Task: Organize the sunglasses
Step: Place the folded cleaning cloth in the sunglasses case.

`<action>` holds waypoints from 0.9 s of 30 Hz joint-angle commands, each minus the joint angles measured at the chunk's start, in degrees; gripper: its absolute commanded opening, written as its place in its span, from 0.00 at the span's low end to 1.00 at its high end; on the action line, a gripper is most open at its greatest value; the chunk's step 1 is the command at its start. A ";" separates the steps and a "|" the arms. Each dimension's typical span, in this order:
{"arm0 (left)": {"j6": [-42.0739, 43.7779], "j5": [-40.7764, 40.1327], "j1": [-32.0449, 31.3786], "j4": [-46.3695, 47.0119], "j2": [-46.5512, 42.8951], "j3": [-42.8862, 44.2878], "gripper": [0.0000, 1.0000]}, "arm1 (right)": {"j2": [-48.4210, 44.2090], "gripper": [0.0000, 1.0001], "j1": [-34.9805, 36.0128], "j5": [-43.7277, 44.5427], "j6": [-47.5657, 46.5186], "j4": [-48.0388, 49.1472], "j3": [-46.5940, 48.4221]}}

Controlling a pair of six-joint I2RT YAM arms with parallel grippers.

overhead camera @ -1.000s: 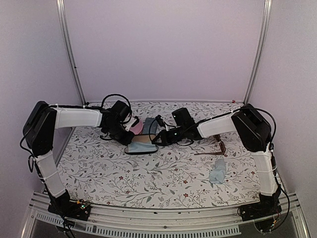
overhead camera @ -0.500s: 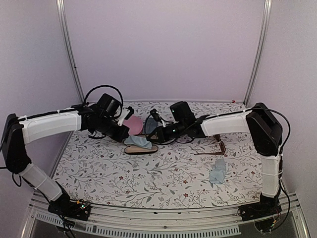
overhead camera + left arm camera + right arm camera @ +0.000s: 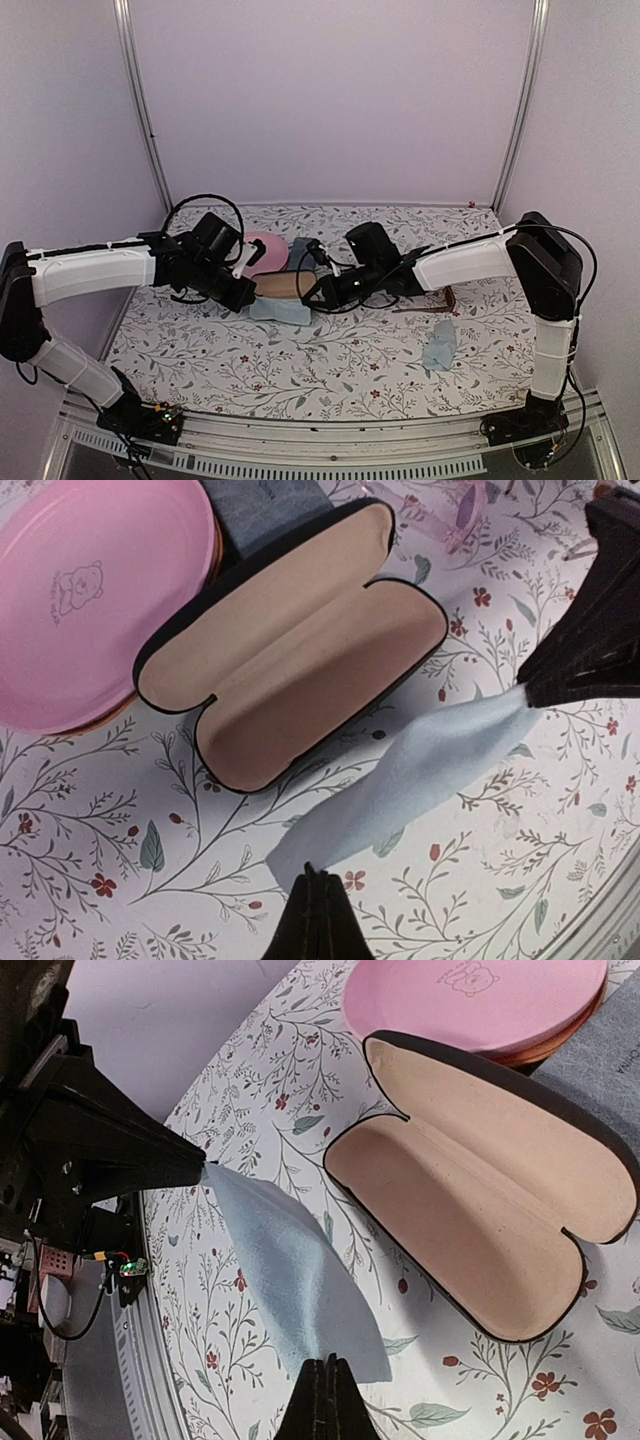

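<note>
A small light blue cloth hangs stretched between both grippers, just above the table and in front of an open black case with a tan lining. My left gripper is shut on one corner of the cloth. My right gripper is shut on the opposite corner. From above, the cloth lies between the left gripper and the right gripper. The reddish-brown sunglasses lie on the table at the right, behind the right arm. Part of the pale pinkish sunglasses shows beyond the case.
A pink oval case and a grey-blue rectangular case sit behind the open case. A second light blue cloth lies crumpled at the near right. The floral table has walls at the back and both sides.
Both grippers have carried the cloth off the open case and toward the near side. The left gripper has risen, and the case interior now shows empty.
</note>
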 commanded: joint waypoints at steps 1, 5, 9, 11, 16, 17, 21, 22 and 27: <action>-0.58 -0.86 -0.53 1.69 0.64 -1.30 0.00 | -0.01 0.00 0.16 2.21 0.61 2.02 -0.46; 0.31 -2.39 -0.11 3.08 2.29 -1.26 0.00 | 1.42 0.00 -0.02 3.35 0.28 2.20 -0.06; 1.07 -2.12 0.71 4.36 4.25 -0.56 0.00 | 2.66 0.00 -0.66 3.20 -0.08 2.20 0.99; 1.38 -1.96 1.11 4.75 5.28 0.02 0.00 | 3.14 0.00 -0.97 2.91 -0.09 2.20 1.39; 2.13 -1.59 2.28 6.00 7.28 1.29 0.00 | 3.69 0.00 -2.14 2.61 -0.25 2.24 2.03; 2.35 -1.47 2.56 6.12 7.59 1.58 0.00 | 3.78 0.00 -2.34 2.55 -0.31 2.21 2.27; 3.05 -1.15 3.43 6.29 9.03 2.94 0.00 | 4.13 0.00 -3.21 2.28 -0.65 2.09 2.98; 3.13 -1.16 3.57 6.38 9.36 3.16 0.00 | 4.27 0.00 -3.33 2.23 -0.64 2.04 3.16; 3.69 -0.95 4.53 6.90 10.73 4.17 0.00 | 5.29 0.00 -3.87 2.06 -0.93 1.61 4.43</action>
